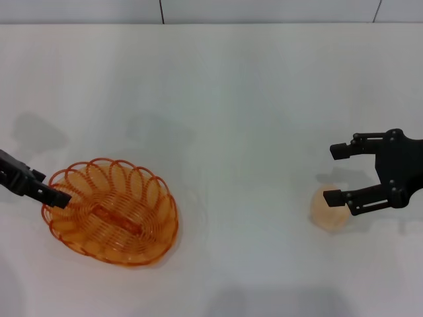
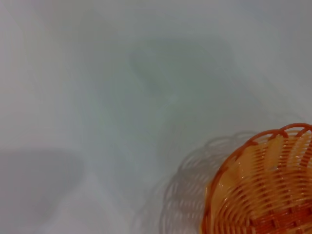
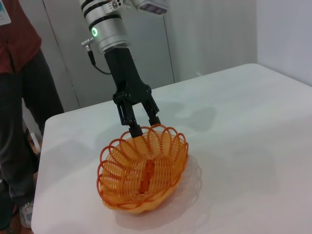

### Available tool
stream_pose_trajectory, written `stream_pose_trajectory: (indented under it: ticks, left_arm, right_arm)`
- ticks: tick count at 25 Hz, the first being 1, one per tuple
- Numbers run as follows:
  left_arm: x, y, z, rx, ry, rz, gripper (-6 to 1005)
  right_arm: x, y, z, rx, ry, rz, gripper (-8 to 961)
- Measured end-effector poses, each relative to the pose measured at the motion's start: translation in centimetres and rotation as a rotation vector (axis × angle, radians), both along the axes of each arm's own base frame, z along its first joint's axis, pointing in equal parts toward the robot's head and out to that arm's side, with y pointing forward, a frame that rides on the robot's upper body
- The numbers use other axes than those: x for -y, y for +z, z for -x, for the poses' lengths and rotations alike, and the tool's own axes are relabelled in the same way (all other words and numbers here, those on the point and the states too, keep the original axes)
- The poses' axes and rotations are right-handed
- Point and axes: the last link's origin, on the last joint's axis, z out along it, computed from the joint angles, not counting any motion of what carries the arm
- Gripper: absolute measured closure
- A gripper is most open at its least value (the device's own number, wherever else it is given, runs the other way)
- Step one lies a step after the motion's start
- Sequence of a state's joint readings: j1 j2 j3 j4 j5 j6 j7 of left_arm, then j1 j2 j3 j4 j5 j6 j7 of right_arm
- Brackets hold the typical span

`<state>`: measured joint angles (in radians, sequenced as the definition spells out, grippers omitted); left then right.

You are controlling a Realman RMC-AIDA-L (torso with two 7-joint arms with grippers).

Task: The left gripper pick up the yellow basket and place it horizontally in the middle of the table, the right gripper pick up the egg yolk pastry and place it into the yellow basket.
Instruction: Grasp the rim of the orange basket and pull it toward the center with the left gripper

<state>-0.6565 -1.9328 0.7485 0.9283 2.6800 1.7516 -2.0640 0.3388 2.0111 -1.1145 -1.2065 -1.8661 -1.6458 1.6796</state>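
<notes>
Basket placement is the step in hand, as you can judge: the oval orange-yellow woven plastic basket [image 1: 111, 211] sits left of centre on the plain white table [image 1: 238, 99], with the black two-fingered left gripper [image 3: 145, 126] straddling its scalloped rim, one finger inside, one outside. You can tell it isn't pinching. Next you'd need a firm rim hold and a shift toward the middle. The black right gripper [image 1: 336, 174] hangs wide open, empty, over the small pale cream egg yolk pastry [image 1: 329, 209], partly hiding it. A bystander [image 3: 19, 97] stands cut off.
</notes>
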Motion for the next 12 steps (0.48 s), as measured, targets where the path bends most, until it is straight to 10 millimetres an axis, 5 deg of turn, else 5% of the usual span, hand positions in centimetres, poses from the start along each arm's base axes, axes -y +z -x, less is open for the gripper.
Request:
stream_pose_trajectory:
  ticks: [12]
  left_arm:
    - [0.08, -0.94, 0.28, -0.007, 0.011, 0.016, 128]
  right_arm:
    - [0.09, -0.03, -0.12, 0.000, -0.004, 0.001, 85]
